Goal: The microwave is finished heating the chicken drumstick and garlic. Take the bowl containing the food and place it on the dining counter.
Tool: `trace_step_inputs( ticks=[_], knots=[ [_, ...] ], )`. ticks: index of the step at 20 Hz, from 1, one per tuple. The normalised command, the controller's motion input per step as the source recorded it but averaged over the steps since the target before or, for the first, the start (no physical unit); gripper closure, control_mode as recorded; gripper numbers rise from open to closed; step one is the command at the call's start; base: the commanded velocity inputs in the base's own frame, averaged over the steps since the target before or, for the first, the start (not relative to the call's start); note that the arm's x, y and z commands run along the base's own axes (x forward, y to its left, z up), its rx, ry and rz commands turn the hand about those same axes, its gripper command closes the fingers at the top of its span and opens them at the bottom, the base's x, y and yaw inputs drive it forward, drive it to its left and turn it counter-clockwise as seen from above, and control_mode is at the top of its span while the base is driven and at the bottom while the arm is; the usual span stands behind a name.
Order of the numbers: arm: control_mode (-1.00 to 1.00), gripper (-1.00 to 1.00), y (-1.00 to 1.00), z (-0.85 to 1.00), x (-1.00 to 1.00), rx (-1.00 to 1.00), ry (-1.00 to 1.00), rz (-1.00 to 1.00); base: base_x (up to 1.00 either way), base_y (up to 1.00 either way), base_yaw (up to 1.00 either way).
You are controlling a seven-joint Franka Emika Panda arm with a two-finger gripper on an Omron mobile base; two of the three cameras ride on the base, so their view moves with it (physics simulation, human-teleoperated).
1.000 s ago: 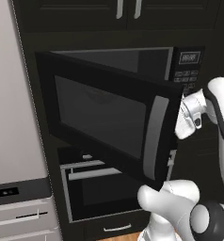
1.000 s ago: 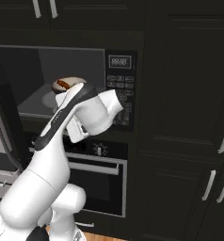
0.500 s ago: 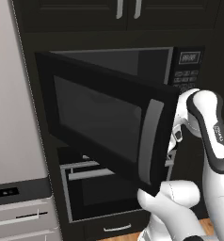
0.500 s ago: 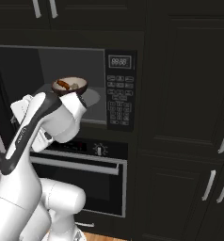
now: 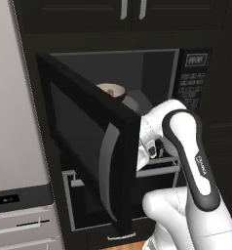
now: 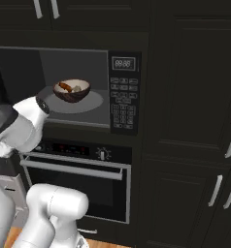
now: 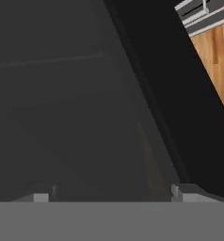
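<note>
The microwave (image 6: 64, 89) door (image 5: 96, 146) has swung wider, exposing the bowl (image 6: 72, 90). The gripper (image 7: 114, 195) stands spread and empty, and pushing the door further open comes next.

Lit digits on the small display (image 6: 123, 63) at top of the microwave (image 6: 69, 87) keypad panel; apparently "99:99", too blurred to confirm. Same display (image 5: 196, 60) in left base view, digits illegible. Keypad buttons (image 6: 120, 109) marked, markings too small to read. Small dark lettering on the grey arm link (image 5: 202, 163), illegible. Faint marks on the oven control strip (image 6: 71, 147), unreadable.
</note>
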Motion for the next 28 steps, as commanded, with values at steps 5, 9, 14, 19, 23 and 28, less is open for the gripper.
trace_step_inputs(
  ticks=[5,9,14,19,23,28],
  knots=[
    [-1.0,-1.0,1.0,0.25,0.08,0.0,-0.12,-0.29,0.0,0.0,0.0],
    [-1.0,-1.0,0.08,0.0,0.03,0.03,0.01,-0.07,0.0,0.0,0.0],
    [-1.0,-1.0,-0.97,0.04,0.41,0.05,-0.14,-0.05,0.0,0.0,0.0],
    [-1.0,-1.0,-1.0,0.12,0.52,0.01,-0.09,-0.15,0.0,0.0,0.0],
    [-1.0,-1.0,-1.0,0.24,0.62,0.0,-0.08,-0.18,0.0,0.0,0.0],
    [-1.0,-1.0,-1.0,0.33,0.76,-0.02,-0.03,-0.2,0.0,0.0,0.0]
  ],
)
